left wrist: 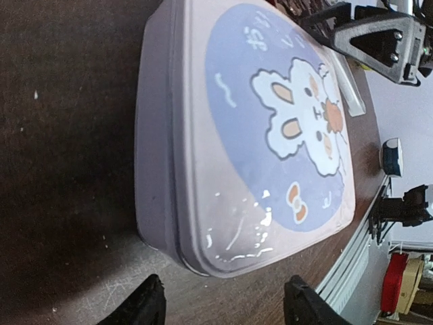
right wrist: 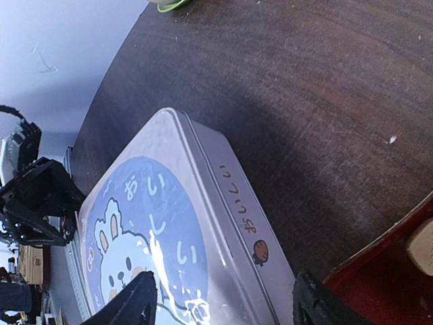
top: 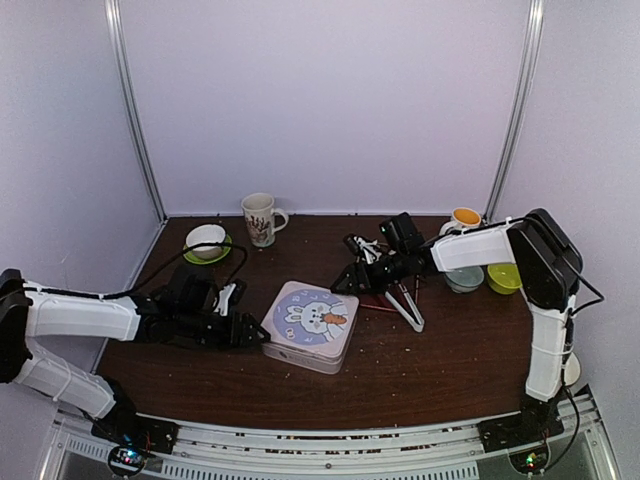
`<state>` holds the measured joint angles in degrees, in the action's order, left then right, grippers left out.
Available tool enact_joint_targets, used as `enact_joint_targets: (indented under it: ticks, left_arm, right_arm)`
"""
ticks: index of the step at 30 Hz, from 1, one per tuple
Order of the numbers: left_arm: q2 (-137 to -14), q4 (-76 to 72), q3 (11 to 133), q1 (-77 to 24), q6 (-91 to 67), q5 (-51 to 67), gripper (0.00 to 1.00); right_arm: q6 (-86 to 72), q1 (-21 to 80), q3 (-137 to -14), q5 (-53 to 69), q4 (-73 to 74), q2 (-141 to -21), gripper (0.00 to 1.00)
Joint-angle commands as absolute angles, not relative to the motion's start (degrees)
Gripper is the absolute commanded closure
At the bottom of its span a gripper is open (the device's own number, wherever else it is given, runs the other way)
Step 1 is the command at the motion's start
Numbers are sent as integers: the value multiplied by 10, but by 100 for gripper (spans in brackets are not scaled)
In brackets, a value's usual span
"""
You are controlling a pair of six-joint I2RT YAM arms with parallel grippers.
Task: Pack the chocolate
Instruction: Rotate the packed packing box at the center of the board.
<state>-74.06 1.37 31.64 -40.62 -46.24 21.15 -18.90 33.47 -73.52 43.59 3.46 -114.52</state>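
Observation:
No chocolate shows in any view. A lilac tin (top: 308, 326) with a blue bunny lid lies shut on the dark table. My left gripper (top: 254, 333) sits low just left of the tin. In the left wrist view its open gripper (left wrist: 224, 303) faces the near corner of the tin (left wrist: 257, 135), and nothing is between the fingers. My right gripper (top: 346, 281) hovers at the tin's far right corner. In the right wrist view that gripper (right wrist: 226, 298) is open above the tin (right wrist: 169, 223), apart from it.
White tongs (top: 408, 306) lie right of the tin. At the back stand a patterned mug (top: 260, 218), a white bowl on a green saucer (top: 206, 242) and a cup with an orange inside (top: 465, 217). A clear bowl (top: 464, 279) and a green bowl (top: 503, 277) sit at the right.

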Motion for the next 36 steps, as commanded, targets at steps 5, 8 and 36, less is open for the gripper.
enact_joint_targets:
  ticks: [5,8,36]
  left_arm:
    - [-778,-150,276,-407,-539,201,31]
    - [-782,-233,246,-407,-580,199,30]
    - [-919,-391,261,-406,-615,206,38]
  right_arm:
    - [-150,358,-708,505,53,-1138,33]
    - [-152,365,-672,516,50,-1117,35]
    - [-303,422,-410,431,-152,-954,37]
